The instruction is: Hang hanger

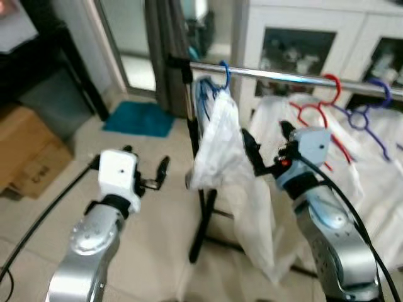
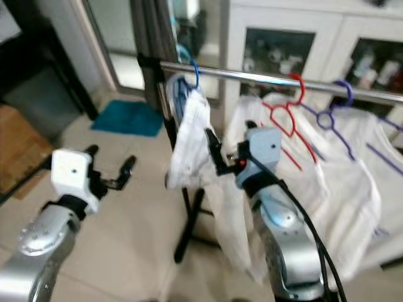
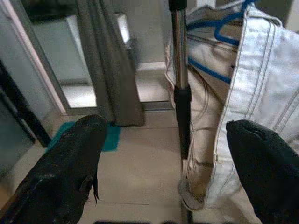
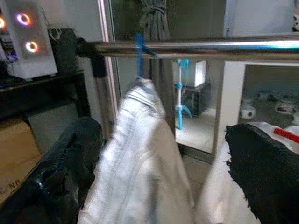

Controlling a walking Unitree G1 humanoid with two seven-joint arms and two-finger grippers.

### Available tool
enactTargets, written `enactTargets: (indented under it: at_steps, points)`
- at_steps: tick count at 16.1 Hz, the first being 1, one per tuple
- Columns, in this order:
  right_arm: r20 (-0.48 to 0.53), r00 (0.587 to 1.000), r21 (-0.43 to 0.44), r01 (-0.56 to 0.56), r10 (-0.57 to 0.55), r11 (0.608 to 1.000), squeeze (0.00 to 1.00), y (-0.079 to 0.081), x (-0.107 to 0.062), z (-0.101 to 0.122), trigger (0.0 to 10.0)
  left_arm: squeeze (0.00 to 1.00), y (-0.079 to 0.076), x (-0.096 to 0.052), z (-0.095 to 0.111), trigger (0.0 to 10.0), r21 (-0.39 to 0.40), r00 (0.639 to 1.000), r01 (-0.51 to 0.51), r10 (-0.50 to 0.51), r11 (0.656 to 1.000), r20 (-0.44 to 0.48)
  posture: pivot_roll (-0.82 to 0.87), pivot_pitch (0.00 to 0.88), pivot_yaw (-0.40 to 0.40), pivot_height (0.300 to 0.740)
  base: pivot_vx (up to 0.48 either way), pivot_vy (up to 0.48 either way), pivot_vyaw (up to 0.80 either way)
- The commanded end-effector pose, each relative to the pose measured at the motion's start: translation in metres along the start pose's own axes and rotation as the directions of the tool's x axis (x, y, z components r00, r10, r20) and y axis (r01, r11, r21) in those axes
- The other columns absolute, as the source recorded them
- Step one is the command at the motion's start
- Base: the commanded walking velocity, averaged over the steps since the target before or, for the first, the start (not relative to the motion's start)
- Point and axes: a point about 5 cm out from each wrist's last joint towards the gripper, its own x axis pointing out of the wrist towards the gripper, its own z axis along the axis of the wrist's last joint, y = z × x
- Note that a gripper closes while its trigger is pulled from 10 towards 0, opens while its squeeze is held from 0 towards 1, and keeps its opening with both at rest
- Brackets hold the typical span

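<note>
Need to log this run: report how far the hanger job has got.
Done: the blue hanger with its white garment hooks over the rail. In hand: nothing; the right gripper is open beside the garment, the left gripper open nearby. Left: only withdrawing, it seems.

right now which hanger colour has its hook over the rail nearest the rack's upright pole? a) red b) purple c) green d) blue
d: the blue hanger carrying the white garment hooks over the rail beside the upright pole, while the red hanger and purple hanger hang further along.
</note>
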Motion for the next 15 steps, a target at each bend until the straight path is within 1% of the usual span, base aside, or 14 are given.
enactTargets:
  at_steps: [1, 3, 4, 5, 6, 7, 8, 9, 10, 12, 15]
  points:
    - [-0.038, 0.999, 0.019, -0.007, 0.008, 1.000, 0.00, -0.002, 0.001, -0.002, 10.0, 0.31, -0.003, 0.000, 0.005, 10.0, 0.005, 1.000, 0.015, -0.015, 1.000, 0.012, -0.06, 0.086, 0.089, 0.740, 0.262, 0.000, 0.00]
    - [-0.033, 0.998, 0.049, -0.054, 0.055, 0.997, 0.00, 0.004, 0.003, 0.001, 10.0, 0.29, -0.004, -0.002, 0.004, 10.0, 0.009, 1.000, 0.025, -0.025, 1.000, 0.007, -0.06, 0.090, 0.089, 0.740, 0.000, 0.000, 0.00]
    - [-0.002, 0.997, 0.043, -0.081, 0.081, 0.996, 0.00, 0.007, 0.004, 0.005, 10.0, 0.27, -0.005, -0.004, 0.004, 10.0, -0.002, 0.999, 0.047, -0.047, 0.999, 0.015, -0.05, 0.095, 0.087, 0.740, 0.000, 0.000, 0.00]
    - [-0.005, 0.996, 0.036, -0.089, 0.089, 0.995, 0.00, 0.008, 0.005, 0.005, 10.0, 0.25, -0.005, -0.005, 0.003, 10.0, 0.001, 0.998, 0.057, -0.057, 0.998, 0.008, -0.05, 0.096, 0.085, 0.740, 0.000, 0.000, 0.00]
    - [-0.021, 0.995, 0.033, -0.095, 0.096, 0.995, 0.00, 0.008, 0.007, 0.004, 10.0, 0.22, -0.005, -0.006, 0.002, 10.0, 0.009, 0.997, 0.075, -0.075, 0.997, -0.008, -0.05, 0.099, 0.082, 0.740, 0.000, 0.000, 0.00]
    - [-0.065, 0.993, 0.052, -0.091, 0.094, 0.995, 0.00, 0.007, 0.012, 0.002, 10.0, 0.16, -0.005, -0.007, 0.001, 10.0, 0.025, 0.994, 0.107, -0.106, 0.994, -0.026, -0.05, 0.099, 0.080, 0.740, 0.000, 0.000, 0.00]
    - [-0.098, 0.993, 0.077, -0.058, 0.065, 0.995, 0.00, 0.004, 0.022, -0.001, 10.0, 0.13, -0.003, -0.008, 0.000, 10.0, 0.060, 0.990, 0.139, -0.137, 0.988, -0.037, -0.04, 0.095, 0.083, 0.740, 0.000, 0.000, 0.00]
    - [-0.101, 0.992, 0.091, -0.062, 0.071, 0.994, 0.00, 0.005, 0.024, -0.001, 10.0, 0.13, -0.002, -0.008, 0.000, 10.0, 0.064, 0.989, 0.144, -0.142, 0.988, -0.039, -0.04, 0.095, 0.083, 0.740, 0.000, 0.000, 0.00]
    - [-0.096, 0.991, 0.080, -0.089, 0.096, 0.993, 0.00, 0.009, 0.033, 0.002, 10.0, 0.13, 0.002, -0.006, 0.001, 10.0, 0.089, 0.988, 0.151, -0.148, 0.985, -0.043, -0.03, 0.093, 0.088, 0.740, 0.000, 0.000, 0.00]
    - [-0.102, 0.990, 0.042, -0.094, 0.098, 0.995, 0.00, 0.011, 0.045, 0.004, 10.0, 0.13, 0.005, -0.005, 0.003, 10.0, 0.101, 0.987, 0.157, -0.153, 0.983, -0.043, -0.03, 0.092, 0.087, 0.740, 0.000, 0.000, 0.00]
    - [-0.126, 0.990, 0.024, -0.068, 0.071, 0.997, 0.00, 0.009, 0.057, 0.006, 10.0, 0.13, 0.003, -0.007, 0.003, 10.0, 0.104, 0.982, 0.185, -0.181, 0.977, -0.049, -0.02, 0.095, 0.082, 0.740, 0.000, 0.000, 0.00]
